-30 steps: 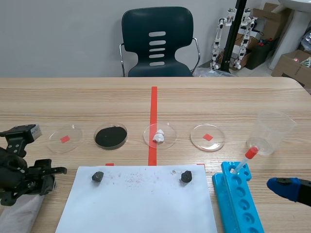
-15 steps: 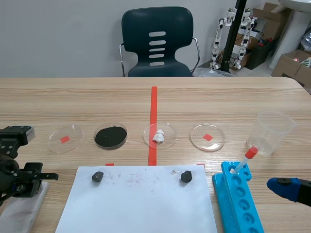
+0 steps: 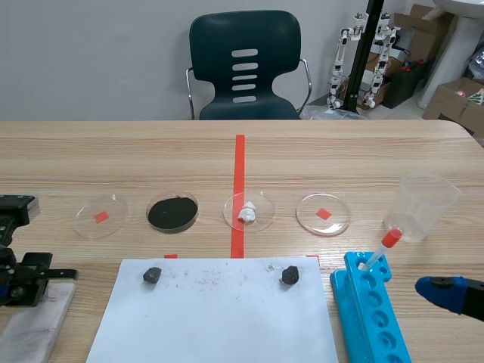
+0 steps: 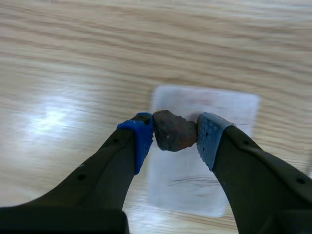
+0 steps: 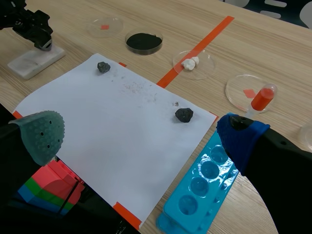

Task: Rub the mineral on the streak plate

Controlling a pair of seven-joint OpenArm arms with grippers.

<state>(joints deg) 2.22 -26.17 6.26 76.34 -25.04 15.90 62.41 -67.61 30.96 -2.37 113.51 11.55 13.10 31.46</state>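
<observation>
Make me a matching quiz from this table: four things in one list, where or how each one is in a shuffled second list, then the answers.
Things:
1. brown mineral
2. dropper
3. white lump
4. right gripper

Places or states:
A. in a clear dish
B. leaning on the blue tray
C. open, holding nothing
D. between the fingers of the left gripper

Pairs: 1-D, 2-B, 3-A, 4-C.

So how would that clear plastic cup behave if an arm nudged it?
The cup looks thin-walled and empty, so probably light and easy to slide. It widens toward its rim above a narrower base, so a high nudge would likely tip it.
</observation>
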